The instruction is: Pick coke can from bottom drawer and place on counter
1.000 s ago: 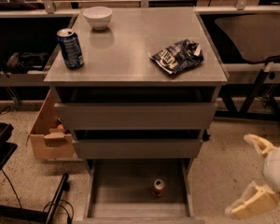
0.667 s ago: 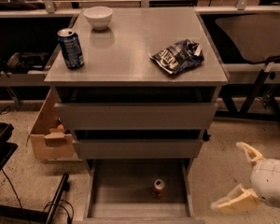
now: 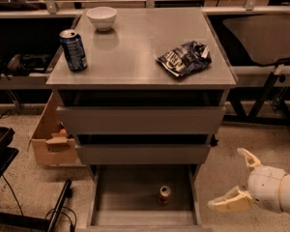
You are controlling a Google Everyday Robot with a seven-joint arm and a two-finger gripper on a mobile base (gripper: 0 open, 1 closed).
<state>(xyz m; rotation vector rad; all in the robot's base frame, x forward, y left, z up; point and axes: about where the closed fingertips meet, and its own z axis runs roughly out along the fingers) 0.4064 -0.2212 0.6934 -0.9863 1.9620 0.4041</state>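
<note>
The coke can (image 3: 164, 194), small and red-orange with a silver top, stands upright on the flat grey floor of the open bottom drawer (image 3: 121, 197), right of its middle. The counter (image 3: 135, 47) is the grey top of the drawer cabinet above. My gripper (image 3: 238, 178) is at the lower right, outside the drawer and to the right of the can, with its two cream fingers spread apart and nothing between them.
On the counter stand a dark blue can (image 3: 73, 50) at the left, a white bowl (image 3: 101, 17) at the back and a dark chip bag (image 3: 183, 58) at the right. A cardboard box (image 3: 50, 139) sits on the floor to the left. Cables lie at the lower left.
My gripper has moved left, toward the open bottom drawer, and stays open. The can and the things on the counter have not moved.
</note>
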